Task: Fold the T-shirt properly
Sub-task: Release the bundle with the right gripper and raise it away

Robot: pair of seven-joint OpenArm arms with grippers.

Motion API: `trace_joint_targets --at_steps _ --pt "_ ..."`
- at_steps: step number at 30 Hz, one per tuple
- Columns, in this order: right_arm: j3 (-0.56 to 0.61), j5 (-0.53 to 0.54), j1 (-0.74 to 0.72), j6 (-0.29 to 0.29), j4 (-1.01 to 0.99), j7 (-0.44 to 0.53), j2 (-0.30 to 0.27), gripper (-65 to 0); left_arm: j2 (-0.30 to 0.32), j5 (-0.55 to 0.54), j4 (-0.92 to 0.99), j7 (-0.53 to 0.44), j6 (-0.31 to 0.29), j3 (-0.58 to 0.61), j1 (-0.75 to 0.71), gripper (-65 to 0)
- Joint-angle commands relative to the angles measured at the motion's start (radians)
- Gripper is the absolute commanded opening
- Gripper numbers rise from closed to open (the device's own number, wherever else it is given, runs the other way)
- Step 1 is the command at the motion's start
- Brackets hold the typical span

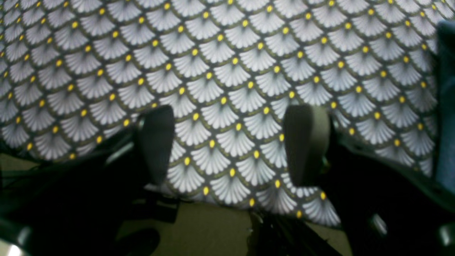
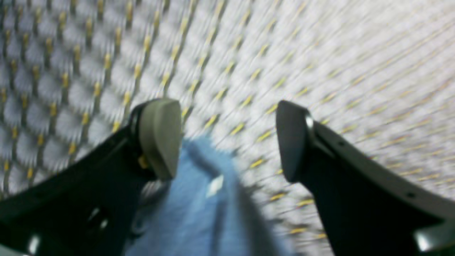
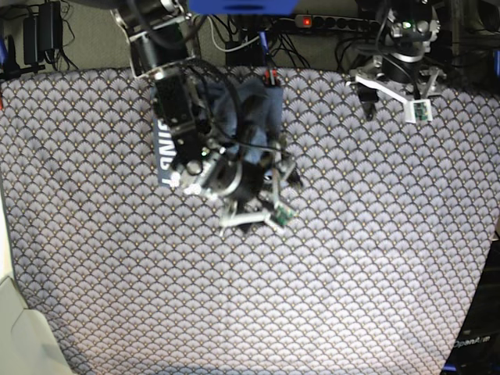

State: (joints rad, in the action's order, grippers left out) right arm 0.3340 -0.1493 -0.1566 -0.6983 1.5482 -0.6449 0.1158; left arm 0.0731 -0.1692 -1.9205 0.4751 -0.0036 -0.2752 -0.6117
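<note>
T-shirt [image 3: 250,109]: slate-blue, bunched compactly near the tablecloth's far edge, centre-left; white lettering shows on its left flap.
Handling: judged soft, light and limp; take hold at a hem or a corner.
Right gripper [image 2: 227,142]: fingers spread, empty, above the shirt's near edge.
Left gripper [image 1: 231,145]: fingers spread, empty, near the far-right corner.
Tablecloth [image 3: 351,273]: scallop-patterned; open room toward the near edge and both sides.
</note>
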Motion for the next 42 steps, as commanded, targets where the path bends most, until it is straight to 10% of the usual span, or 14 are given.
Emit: trace_joint_targets --at_steps 1,12,19,42 --pt "0.000 0.017 -0.014 0.000 0.053 0.020 -0.008 -21.7 0.006 -0.002 -0.023 -0.022 -0.002 -0.003 -0.006 -18.3" --pt "-0.184 0.020 0.234 0.000 0.401 -0.051 -0.084 -22.8 0.000 -0.002 -0.023 -0.020 -0.002 0.001 0.028 -18.3" --pt "-0.313 0.021 0.341 0.000 0.406 -0.049 -0.084 -40.1 0.001 -0.002 -0.021 -0.020 -0.002 0.003 0.032 -18.3" --pt "-0.217 0.023 0.389 0.000 0.231 -0.048 0.012 -43.6 0.004 -0.002 -0.023 -0.020 -0.002 0.000 0.020 -18.3"
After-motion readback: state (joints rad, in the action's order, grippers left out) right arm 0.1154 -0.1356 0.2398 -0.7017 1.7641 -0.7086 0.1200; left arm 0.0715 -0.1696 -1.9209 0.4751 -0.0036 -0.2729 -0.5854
